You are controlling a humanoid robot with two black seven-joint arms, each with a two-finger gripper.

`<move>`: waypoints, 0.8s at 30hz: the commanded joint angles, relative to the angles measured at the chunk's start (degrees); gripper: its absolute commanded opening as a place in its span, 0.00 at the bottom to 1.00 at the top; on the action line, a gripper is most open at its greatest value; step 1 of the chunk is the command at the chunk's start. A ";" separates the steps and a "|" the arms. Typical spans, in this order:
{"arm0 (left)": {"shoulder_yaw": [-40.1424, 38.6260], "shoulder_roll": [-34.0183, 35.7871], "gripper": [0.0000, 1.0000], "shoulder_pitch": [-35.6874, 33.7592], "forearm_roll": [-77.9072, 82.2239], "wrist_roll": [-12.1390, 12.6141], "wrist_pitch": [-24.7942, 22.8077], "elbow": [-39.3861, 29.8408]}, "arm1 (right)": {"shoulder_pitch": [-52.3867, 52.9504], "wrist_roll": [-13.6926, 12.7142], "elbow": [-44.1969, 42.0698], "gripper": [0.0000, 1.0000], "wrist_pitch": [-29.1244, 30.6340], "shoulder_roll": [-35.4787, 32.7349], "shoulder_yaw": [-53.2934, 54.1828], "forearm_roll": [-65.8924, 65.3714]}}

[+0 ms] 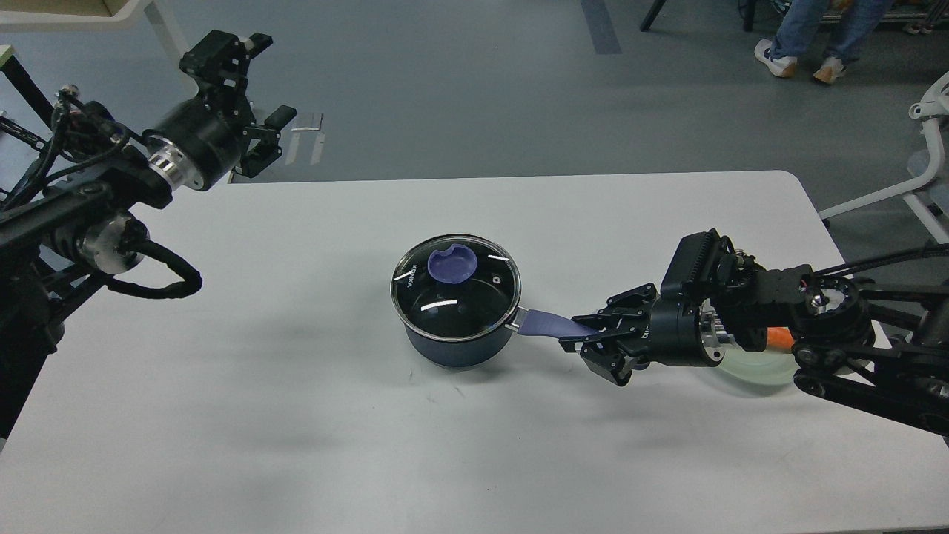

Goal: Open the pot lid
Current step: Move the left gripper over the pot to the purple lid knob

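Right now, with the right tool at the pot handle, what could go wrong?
1. The right tool straddles only the tip of the handle; a lift could twist the pot.
2. The lid is loose glass and still on; tipping could slide it off.
3. The left tool is far from the knob, off the table.

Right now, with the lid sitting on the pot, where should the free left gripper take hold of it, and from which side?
Probably by the flat purple knob at the centre of the lid, coming in at a slant from the left. The lid lies level and flush on the pot, so its steel rim offers little to pinch. The left gripper is open; the right gripper is at the pot's handle.
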 commanded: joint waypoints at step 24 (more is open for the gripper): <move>13.64 -12.12 0.95 0.26 69.97 0.58 7.86 3.04 | -0.15 0.08 0.01 0.20 0.12 0.35 -0.16 -0.01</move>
